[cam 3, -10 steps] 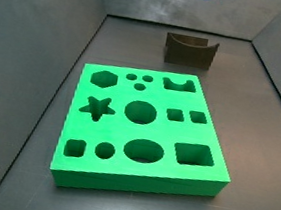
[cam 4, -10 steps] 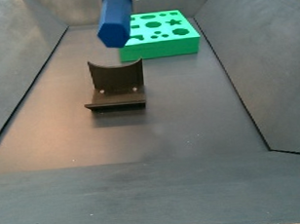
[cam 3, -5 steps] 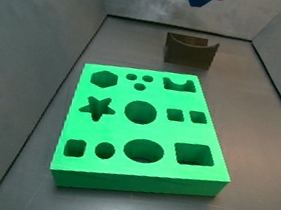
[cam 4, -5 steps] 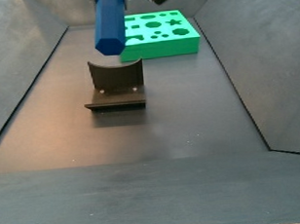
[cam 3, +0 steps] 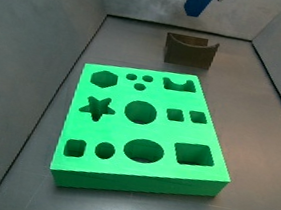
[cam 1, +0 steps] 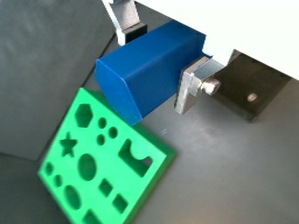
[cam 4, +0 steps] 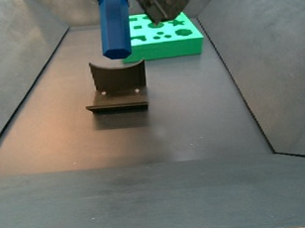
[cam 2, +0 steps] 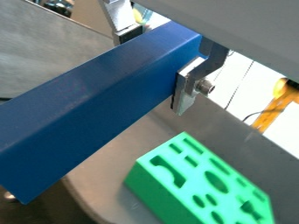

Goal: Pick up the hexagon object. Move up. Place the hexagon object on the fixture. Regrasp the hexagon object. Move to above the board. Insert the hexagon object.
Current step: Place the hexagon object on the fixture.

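gripper (cam 1: pixel 158 54) above the fixture (cam 4: pixel 115 85), jaws pinching the hexagon object (cam 4: pixel 114 28) (tilted, lower end near the notch), board (cam 3: pixel 143 128) beyond

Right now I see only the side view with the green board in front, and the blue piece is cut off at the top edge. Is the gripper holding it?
Observer: Yes. In a wrist view the gripper is shut on the hexagon object, with one silver finger on each side.
Operator: How does the piece hang?
Observer: In a side view it is tilted, with its lower end just over the notch of the fixture. I cannot tell whether they touch.
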### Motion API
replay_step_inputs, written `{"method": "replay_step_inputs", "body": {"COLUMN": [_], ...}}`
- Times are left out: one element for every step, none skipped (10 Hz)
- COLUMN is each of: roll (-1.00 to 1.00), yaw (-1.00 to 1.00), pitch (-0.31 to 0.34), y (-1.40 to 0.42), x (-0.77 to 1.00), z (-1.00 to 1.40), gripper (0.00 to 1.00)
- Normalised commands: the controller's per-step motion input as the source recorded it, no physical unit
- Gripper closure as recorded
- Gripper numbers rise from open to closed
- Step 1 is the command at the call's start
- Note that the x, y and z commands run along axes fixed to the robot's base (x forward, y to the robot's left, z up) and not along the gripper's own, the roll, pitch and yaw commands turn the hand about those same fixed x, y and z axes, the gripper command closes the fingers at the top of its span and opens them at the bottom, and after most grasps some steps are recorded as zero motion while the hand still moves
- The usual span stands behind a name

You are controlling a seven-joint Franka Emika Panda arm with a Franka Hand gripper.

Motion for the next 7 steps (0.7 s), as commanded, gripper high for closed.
{"method": "replay_step_inputs", "body": {"roll": [-0.51,-0.34,-0.23,-0.22,-0.2,-0.17,-0.15], "yaw": [-0.2,-0.19,-0.18,-0.09,-0.07,-0.08,-0.08], "pitch": [0.063,0.029,0.0,0.066,0.048,0.02,0.009], "y": [0.04,0.04,0.03,0.02,0.03,0.03,0.03], "x": [0.07,0.07,0.06,0.08,0.08,0.1,0.1], "z": [-0.02,-0.01,0.0,-1.0,-1.0,-1.0,-1.0], "gripper": [1.0,1.0,1.0,1.0,1.0,1.0,1.0]}}
